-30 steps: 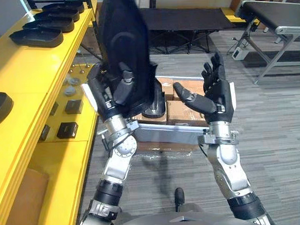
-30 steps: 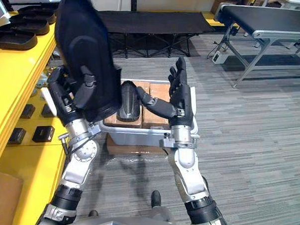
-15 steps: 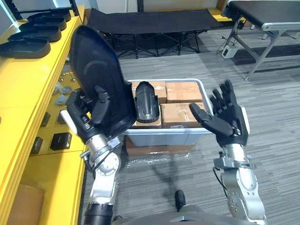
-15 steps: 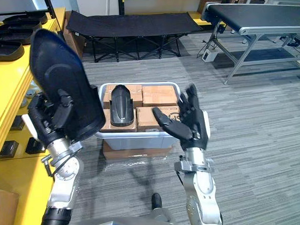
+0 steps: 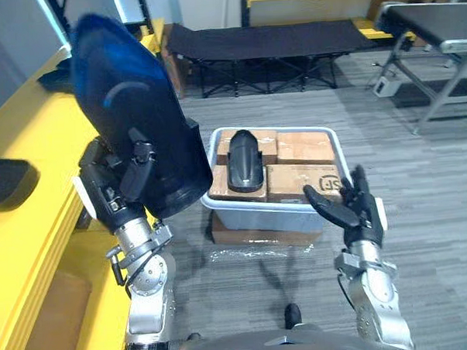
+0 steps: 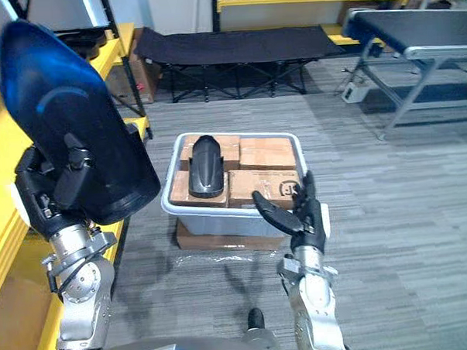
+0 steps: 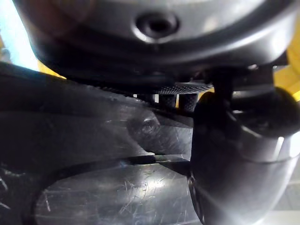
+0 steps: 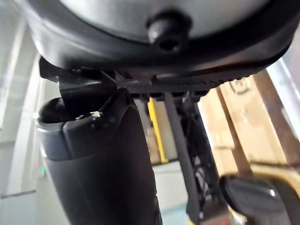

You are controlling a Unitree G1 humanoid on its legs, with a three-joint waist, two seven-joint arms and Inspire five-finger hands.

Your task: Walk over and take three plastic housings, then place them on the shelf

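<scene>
So, your left hand (image 5: 119, 186) has its fingers and thumb curled round the lower end of a large black plastic housing (image 5: 130, 121) and holds it in the air at the robot's left front. In the left wrist view the thumb lies pressed on the housing's scratched black surface.

What the coming move turns on is this: the yellow shelf (image 5: 38, 129) lies directly to the left of the held housing, just beside the left arm. That makes the left hand much the nearer one, with the right well apart from the shelf. The housing stands nearly upright, its long axis running from the hand upward and its rounded upper end leaning left toward the shelf. I judge you will have to tip that axis down flat before it can rest there. Mind the dark shape (image 5: 7, 177) already lying on the shelf, which looks like another housing.

Your right hand (image 5: 351, 210) is spread wide, fingers straight and holding nothing, just beside the near right rim of the grey bin (image 5: 254, 213). A second housing (image 5: 244, 160) lies on the cardboard boxes (image 5: 306, 147) in the bin's left half. Its long axis points away from the robot, rounded end farthest. It sits ahead and to the left of the right hand, between the two arms.
</scene>
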